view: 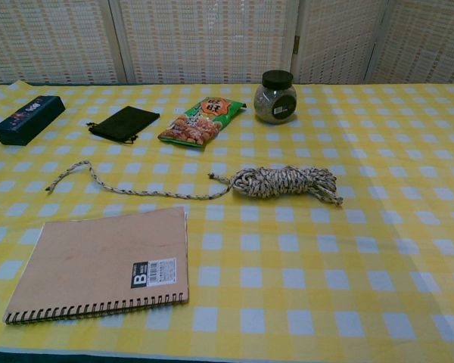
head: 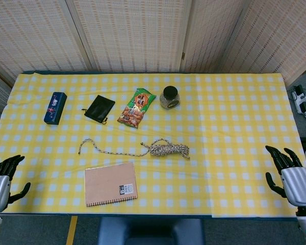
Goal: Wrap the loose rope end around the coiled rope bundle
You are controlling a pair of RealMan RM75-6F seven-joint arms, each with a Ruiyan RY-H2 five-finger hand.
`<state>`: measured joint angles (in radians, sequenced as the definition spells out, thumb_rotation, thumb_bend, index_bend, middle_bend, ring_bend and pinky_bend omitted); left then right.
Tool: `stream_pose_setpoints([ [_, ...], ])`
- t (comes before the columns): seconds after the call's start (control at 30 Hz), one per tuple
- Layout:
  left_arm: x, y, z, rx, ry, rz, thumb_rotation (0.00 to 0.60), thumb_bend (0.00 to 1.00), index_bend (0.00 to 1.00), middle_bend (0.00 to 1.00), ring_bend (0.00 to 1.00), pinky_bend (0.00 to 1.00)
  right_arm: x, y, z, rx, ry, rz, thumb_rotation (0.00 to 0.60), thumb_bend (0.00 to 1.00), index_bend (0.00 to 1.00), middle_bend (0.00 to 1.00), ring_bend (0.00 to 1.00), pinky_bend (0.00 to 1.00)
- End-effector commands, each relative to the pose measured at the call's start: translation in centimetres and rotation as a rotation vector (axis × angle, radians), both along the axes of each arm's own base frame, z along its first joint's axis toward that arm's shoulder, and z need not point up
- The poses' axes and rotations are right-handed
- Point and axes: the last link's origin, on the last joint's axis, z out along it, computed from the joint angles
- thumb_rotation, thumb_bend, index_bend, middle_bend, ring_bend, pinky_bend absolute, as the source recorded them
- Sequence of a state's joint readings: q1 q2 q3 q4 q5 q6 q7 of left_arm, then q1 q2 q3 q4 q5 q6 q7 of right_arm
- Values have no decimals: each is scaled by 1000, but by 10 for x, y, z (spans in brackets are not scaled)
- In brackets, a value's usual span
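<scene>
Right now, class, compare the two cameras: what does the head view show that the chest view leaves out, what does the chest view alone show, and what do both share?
Only the head view shows the left hand and right hand, both open and hovering above the table's near corners, far from the rope.

Only the chest view makes the letter B on the notebook readable.

Both show the coiled rope bundle, its loose rope end trailing left, the jar, snack bag, black pouch and blue box.

Left robot hand (head: pixel 2 178), right robot hand (head: pixel 291 176): silver backs, black fingers.
</scene>
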<state>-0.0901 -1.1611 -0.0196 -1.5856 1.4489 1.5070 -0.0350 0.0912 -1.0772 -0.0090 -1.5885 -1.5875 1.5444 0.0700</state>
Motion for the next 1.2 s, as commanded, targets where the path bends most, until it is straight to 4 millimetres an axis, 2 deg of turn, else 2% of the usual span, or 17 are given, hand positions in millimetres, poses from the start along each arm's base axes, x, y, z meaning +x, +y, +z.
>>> stream_pose_setpoints([
  [0.03, 0, 0, 0, 1, 1, 1, 600, 357, 179, 153, 143, 163, 0, 0, -1, 2, 0, 2, 600, 525, 74, 173, 250, 115],
  [0.33, -1, -1, 4, 15, -3, 0, 600, 357, 181, 153, 143, 163, 5, -2, -5, 23, 10, 25, 600, 525, 75, 173, 251, 117],
  [0.47, -1, -2, 5, 14, -1, 1, 600, 357, 183, 153, 143, 163, 13, -11, -13, 65, 32, 33, 600, 526, 75, 173, 251, 127],
  [0.57, 0, -1, 6, 17, -4, -4, 600, 357, 183, 153, 143, 163, 25, -25, -25, 116, 50, 44, 600, 525, 67, 171, 251, 133],
  [0.93, 0, -4, 8, 13, -17, -5, 600, 357, 187, 153, 140, 158, 83, -97, -96, 292, 79, 73, 600, 521, 10, 134, 216, 133],
  [1.03, 1, -4, 9, 9, -20, -7, 600, 349, 188, 153, 138, 156, 97, -118, -118, 340, 84, 67, 600, 414, 0, 83, 175, 133],
  [1.1, 2, -4, 10, 7, -24, -10, 600, 333, 188, 153, 137, 154, 107, -129, -134, 369, 103, 71, 600, 301, 0, 47, 145, 133],
  [1.2, 2, -5, 12, 8, -19, -9, 600, 316, 188, 153, 136, 152, 123, -140, -157, 405, 120, 88, 600, 238, 0, 32, 136, 132],
])
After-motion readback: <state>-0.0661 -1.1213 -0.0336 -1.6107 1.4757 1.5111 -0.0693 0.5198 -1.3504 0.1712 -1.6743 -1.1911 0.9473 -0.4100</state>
